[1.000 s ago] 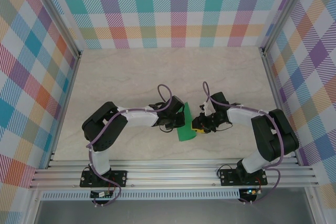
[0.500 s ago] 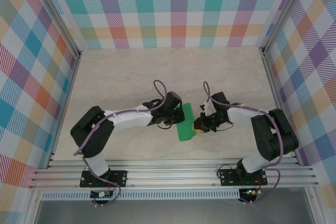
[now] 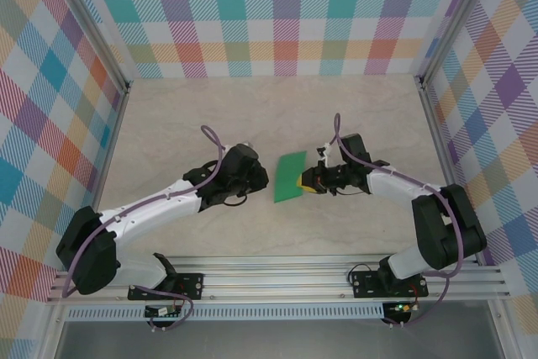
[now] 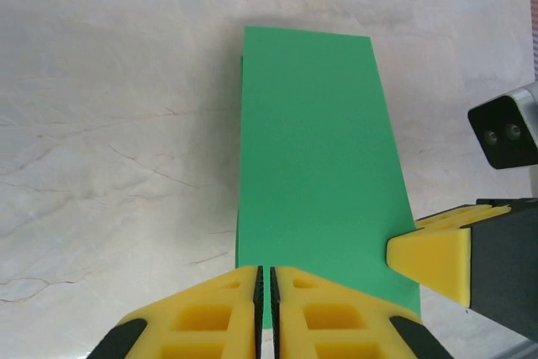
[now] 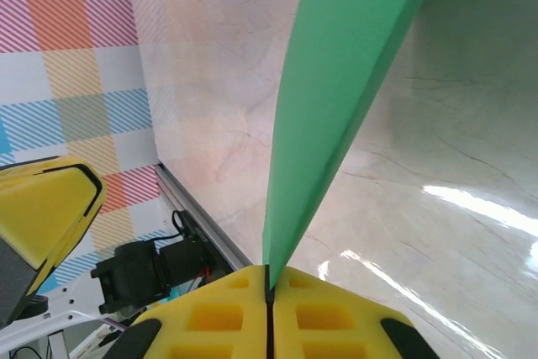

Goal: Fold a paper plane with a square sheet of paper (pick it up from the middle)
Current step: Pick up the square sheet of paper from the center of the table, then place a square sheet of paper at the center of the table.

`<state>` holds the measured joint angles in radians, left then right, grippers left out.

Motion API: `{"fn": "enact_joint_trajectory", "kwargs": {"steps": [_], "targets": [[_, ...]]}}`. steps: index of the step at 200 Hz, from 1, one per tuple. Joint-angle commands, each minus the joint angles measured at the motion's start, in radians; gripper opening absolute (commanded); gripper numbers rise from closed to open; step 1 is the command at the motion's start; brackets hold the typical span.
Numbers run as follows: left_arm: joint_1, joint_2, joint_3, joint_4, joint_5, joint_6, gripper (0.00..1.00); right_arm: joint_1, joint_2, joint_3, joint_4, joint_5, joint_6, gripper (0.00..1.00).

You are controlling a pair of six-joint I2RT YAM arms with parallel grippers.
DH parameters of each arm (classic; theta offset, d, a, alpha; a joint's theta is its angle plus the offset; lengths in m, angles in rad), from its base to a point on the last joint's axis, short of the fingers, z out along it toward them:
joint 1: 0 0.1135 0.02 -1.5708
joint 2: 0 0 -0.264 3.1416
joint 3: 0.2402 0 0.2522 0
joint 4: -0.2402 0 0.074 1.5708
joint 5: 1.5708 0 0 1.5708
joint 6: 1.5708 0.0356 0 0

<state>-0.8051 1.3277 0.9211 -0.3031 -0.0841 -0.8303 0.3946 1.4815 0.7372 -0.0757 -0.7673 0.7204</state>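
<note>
The square sheet of paper (image 3: 290,176) is bright green and folded into a narrow rectangle near the table's middle. My right gripper (image 3: 309,181) is shut on its right long edge. In the right wrist view the paper (image 5: 345,65) runs edge-on up from the closed right gripper (image 5: 269,268), above the table. In the top view my left gripper (image 3: 261,181) sits just left of the sheet. In the left wrist view the left gripper (image 4: 266,268) is all but shut, a thin slit between its pads, and holds nothing. The paper (image 4: 315,149) lies just ahead of it, with the right gripper's yellow finger (image 4: 429,250) at its edge.
The pale marbled tabletop (image 3: 210,124) is boxed in by plaid walls (image 3: 277,14) and aluminium posts (image 3: 113,149). An aluminium rail (image 3: 277,279) runs along the near edge by the arm bases.
My left arm has risen and its gripper has let go of the paper and drawn back to the left. My right gripper closed on the sheet and carried it slightly farther from the bases.
</note>
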Motion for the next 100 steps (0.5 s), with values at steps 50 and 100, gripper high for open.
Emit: {"fn": "enact_joint_trajectory", "kwargs": {"steps": [50, 100], "targets": [[0.016, 0.01, -0.024, 0.017, 0.028, -0.004, 0.14, 0.078, 0.145, -0.03, 0.186, 0.07, 0.115, 0.11], [0.016, 0.12, -0.016, 0.115, 0.109, -0.008, 0.15, 0.079, 0.124, -0.066, 0.036, 0.159, 0.065, 0.31]]}}
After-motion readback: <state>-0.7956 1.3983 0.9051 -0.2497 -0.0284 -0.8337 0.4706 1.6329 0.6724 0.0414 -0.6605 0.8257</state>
